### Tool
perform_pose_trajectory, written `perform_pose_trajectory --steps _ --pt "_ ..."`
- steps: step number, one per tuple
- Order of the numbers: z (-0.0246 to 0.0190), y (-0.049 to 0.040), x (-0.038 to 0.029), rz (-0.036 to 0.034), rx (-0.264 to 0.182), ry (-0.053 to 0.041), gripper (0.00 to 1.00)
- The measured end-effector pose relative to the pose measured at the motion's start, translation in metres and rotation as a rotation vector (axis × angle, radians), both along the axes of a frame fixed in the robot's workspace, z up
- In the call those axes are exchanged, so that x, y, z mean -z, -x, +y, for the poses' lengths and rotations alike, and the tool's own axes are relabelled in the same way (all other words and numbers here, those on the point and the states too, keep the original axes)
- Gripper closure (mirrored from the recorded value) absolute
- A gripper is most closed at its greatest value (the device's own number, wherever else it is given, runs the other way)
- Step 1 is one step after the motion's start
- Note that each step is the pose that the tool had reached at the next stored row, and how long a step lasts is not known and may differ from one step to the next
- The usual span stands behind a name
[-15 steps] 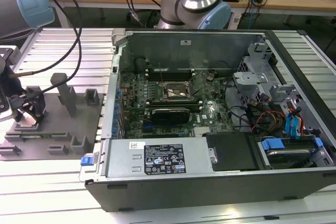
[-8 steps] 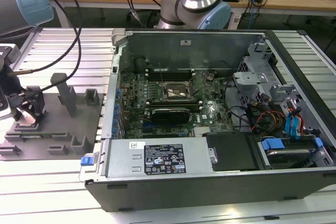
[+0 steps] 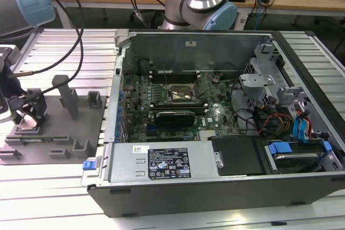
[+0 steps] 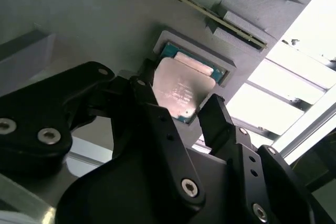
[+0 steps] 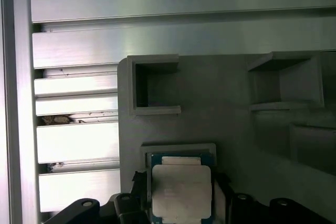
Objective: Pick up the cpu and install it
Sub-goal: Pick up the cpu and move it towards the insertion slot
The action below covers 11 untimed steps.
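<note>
The cpu (image 5: 181, 192), a flat square chip with a silver top and green rim, lies in a shallow recess of the grey fixture plate (image 5: 220, 114). In both wrist views my black gripper (image 4: 181, 97) straddles it, one finger (image 4: 149, 90) against one edge and the other finger (image 4: 214, 113) against the opposite edge, shut on the chip. In the exterior view the gripper (image 3: 27, 112) is low over the fixture plate (image 3: 54, 133) at the exterior view's left. The motherboard socket (image 3: 182, 94) sits in the open computer case (image 3: 215, 133).
Grey upright blocks (image 3: 69, 96) stand on the fixture plate beside the gripper. A cable (image 3: 70, 36) hangs from the arm above. The case wall (image 3: 116, 95) rises between the plate and the motherboard. Ribbed aluminium table (image 5: 157, 35) surrounds the plate.
</note>
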<state>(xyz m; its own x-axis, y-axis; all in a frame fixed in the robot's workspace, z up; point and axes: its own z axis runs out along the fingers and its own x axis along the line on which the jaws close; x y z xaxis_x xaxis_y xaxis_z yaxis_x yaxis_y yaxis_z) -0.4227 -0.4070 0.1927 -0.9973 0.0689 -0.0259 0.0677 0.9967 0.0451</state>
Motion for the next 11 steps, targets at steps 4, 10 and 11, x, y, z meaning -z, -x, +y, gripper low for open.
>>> perform_pose_trajectory --steps 4,10,11 --pt "0.0000 0.0000 -0.0001 0.0000 0.000 0.0000 0.38" --pt "0.0000 0.0000 0.0013 -0.0002 0.000 -0.0020 0.38" --pt "0.0000 0.0000 0.0020 -0.0003 0.000 -0.0020 0.38"
